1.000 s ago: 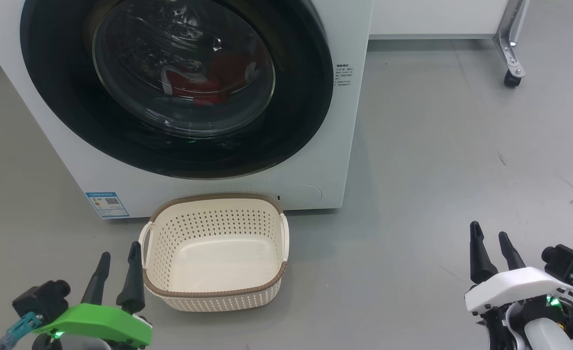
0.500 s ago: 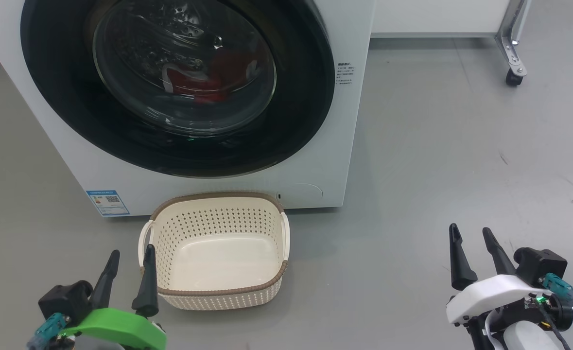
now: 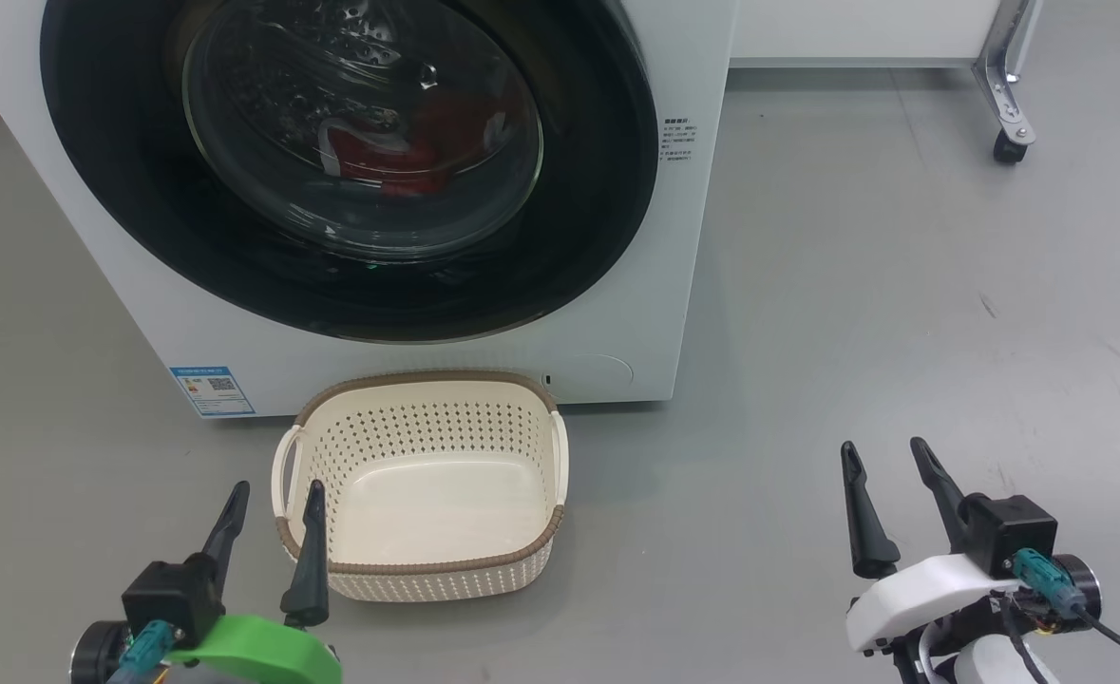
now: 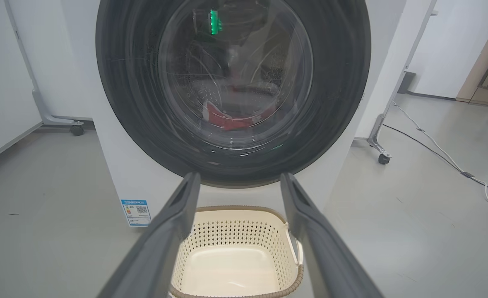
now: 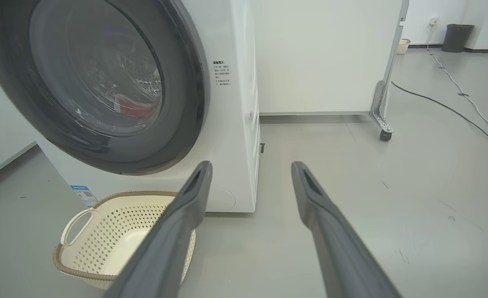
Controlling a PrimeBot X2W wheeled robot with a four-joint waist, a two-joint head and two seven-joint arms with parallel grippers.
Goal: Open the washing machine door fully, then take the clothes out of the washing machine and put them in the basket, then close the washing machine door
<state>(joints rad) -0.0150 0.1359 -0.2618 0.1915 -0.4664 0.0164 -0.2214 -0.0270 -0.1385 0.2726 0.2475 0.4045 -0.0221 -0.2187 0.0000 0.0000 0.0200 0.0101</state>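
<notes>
The basket (image 3: 427,581) sits on the floor (image 3: 854,304). The left fingers (image 3: 311,556), spread wide and holding nothing, are at the basket's near left corner. The right fingers (image 3: 865,527), equally wide and holding nothing, are well off to the basket's right. Just behind the basket stands the washing machine (image 3: 616,328), its door (image 3: 597,190) shut, with the red clothes (image 3: 427,142) lying behind the glass.

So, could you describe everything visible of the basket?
The basket is small, rectangular, cream plastic, with perforated walls, a brown woven-look rim and two white side handles. It is empty and stands upright on the grey floor, close before the washer, below its shut door. The open left pincer is near its left corner; contact cannot be told.
</notes>
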